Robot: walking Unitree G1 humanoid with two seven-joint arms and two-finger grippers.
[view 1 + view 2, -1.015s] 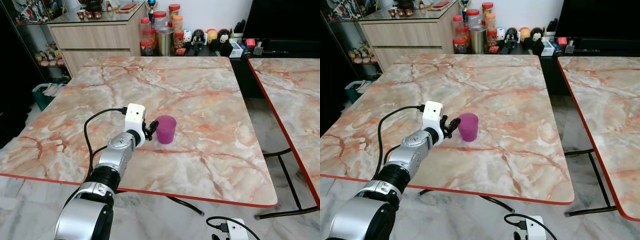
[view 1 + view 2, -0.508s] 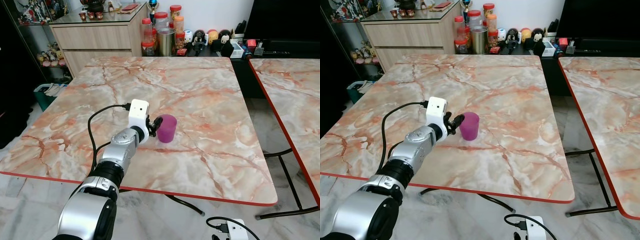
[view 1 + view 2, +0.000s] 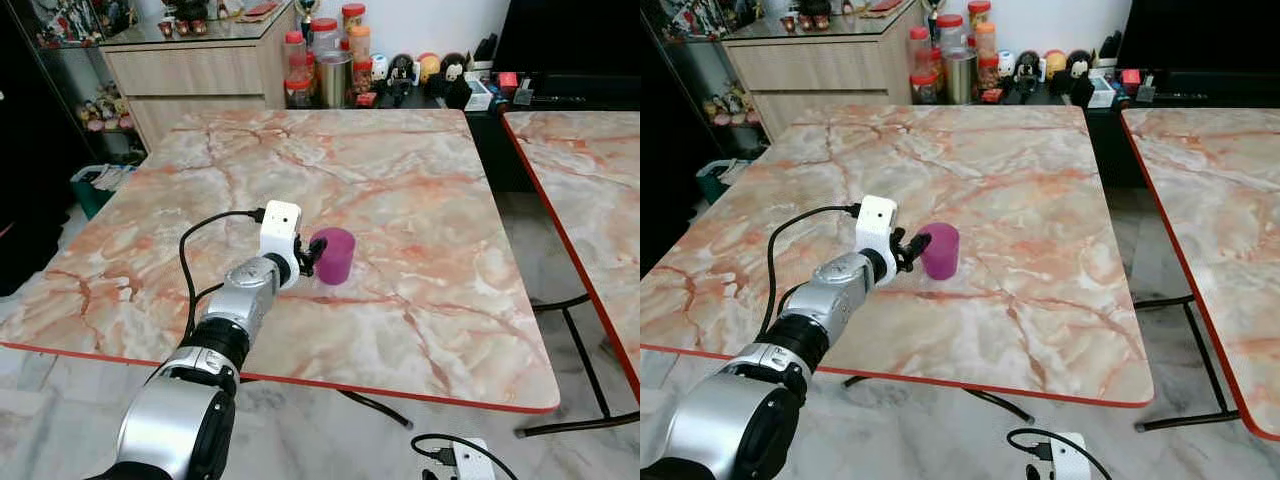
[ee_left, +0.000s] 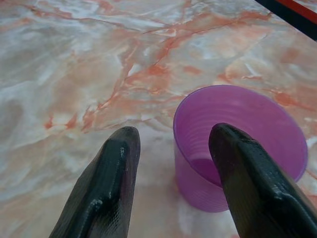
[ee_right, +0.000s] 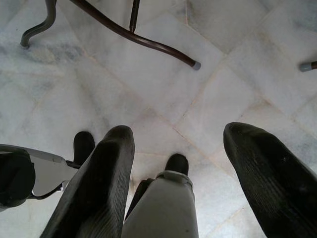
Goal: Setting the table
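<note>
Left arm stretched low over the desk (image 3: 420, 200), left gripper (image 4: 171, 148) spread, 1 finger (image 4: 247, 178) inside the purple cup (image 3: 334, 255); right gripper (image 5: 173, 163) hangs spread.

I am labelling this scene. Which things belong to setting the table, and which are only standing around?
For the job: purple cup; marble table; left end effector, open beside the cup.

Standing around: jars; figurines; wooden cabinet; second table.

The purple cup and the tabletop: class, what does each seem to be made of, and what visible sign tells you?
Purple cup: probably thin plastic, smooth with a slight sheen; its wall looks translucent and faintly ribbed.
Tabletop: marble-look surface, pink and white with orange veins and a soft gloss; the red edge strip suggests a printed laminate, not real stone, though that is uncertain.
</note>
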